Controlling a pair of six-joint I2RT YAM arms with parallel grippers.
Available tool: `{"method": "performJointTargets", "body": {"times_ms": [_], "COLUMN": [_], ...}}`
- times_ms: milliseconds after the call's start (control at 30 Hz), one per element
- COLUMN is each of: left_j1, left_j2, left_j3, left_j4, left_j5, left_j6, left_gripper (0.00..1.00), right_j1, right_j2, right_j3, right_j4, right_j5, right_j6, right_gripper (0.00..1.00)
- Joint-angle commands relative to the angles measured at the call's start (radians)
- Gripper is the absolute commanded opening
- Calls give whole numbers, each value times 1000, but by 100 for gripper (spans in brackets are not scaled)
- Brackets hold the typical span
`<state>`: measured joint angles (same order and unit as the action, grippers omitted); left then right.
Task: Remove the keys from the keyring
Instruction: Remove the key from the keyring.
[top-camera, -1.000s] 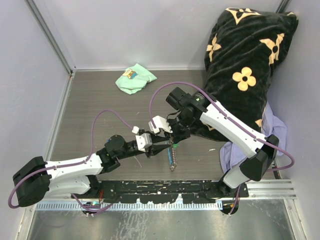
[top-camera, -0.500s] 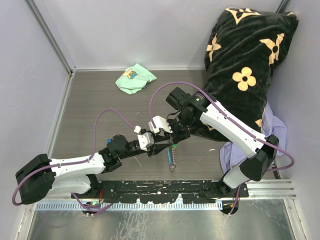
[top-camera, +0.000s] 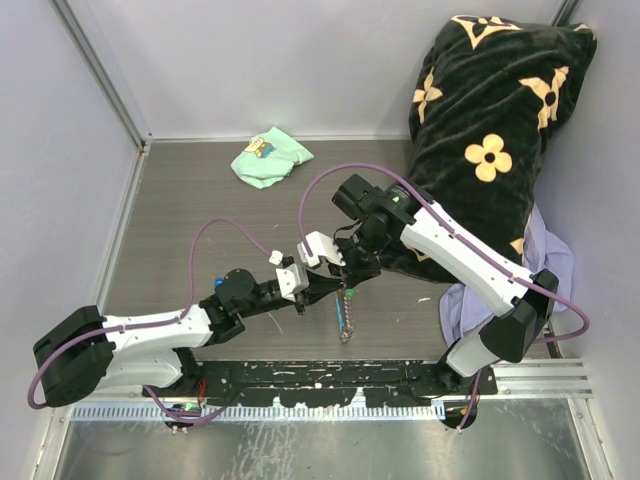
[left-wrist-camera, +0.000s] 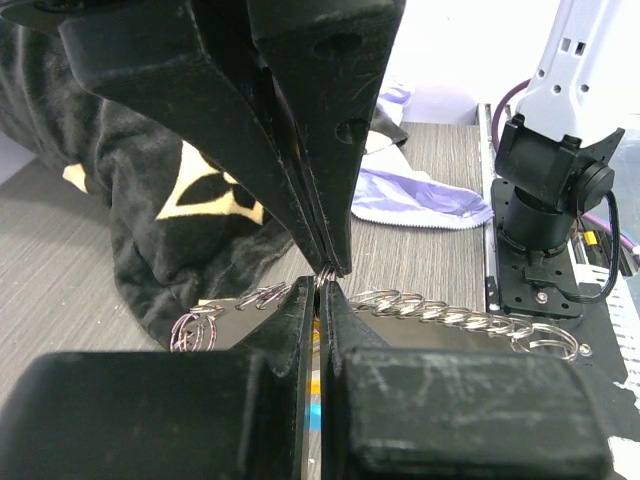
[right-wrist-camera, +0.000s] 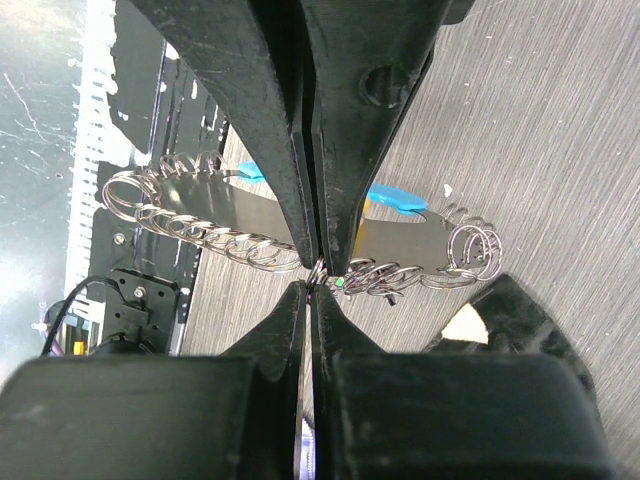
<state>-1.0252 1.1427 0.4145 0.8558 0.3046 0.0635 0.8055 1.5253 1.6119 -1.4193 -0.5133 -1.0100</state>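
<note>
My left hand (top-camera: 333, 285) is clenched, tip to tip with my right hand (top-camera: 348, 278), which pinches the keyring (top-camera: 344, 315); its chain trails toward the counter's (top-camera: 200, 200) near edge. I judge I'm starting the separation. Next I must work the green-tagged key (right-wrist-camera: 341, 283) along the coil without slipping.

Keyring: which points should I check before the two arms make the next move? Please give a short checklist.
1. Left pincer shut on the keyring: ok.
2. Right pincer shut on the same keyring: ok.
3. Both pincer tips meet at one spot of its chain: ok.
4. Keys free of the ring: cannot tell, too small to make out.
5. Mint-green cloth apart from both arms: ok.
</note>
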Motion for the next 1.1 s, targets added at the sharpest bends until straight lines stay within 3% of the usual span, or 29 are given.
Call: {"method": "performJointTargets", "body": {"times_ms": [0,600,833,933,1067], "left_j1": [4,8,8,8,8], "left_j2": [-12,-95,-109,-119,-125], "left_j3": [25,23,27,24,22], "left_j4": [51,16,-2,-6,-6], "left_j5": [29,-14,-6,-8,-10], "left_j6": [-10,-123,-126,-127,-131], "left_gripper": [0,0,0,0,0], "right_j1": [3,-146,-197,-219,-223], "right_j2": [-48,-204,-328,-363,-358], "right_j3": [34,-123,-340,-387,-410], "right_j4": [23,173,460,525,555], "right_j5": [-40,-229,-252,-284,-326], "right_j6": [7,-52,-64,-102,-126], "right_gripper": [1,37,50,49,38]}}
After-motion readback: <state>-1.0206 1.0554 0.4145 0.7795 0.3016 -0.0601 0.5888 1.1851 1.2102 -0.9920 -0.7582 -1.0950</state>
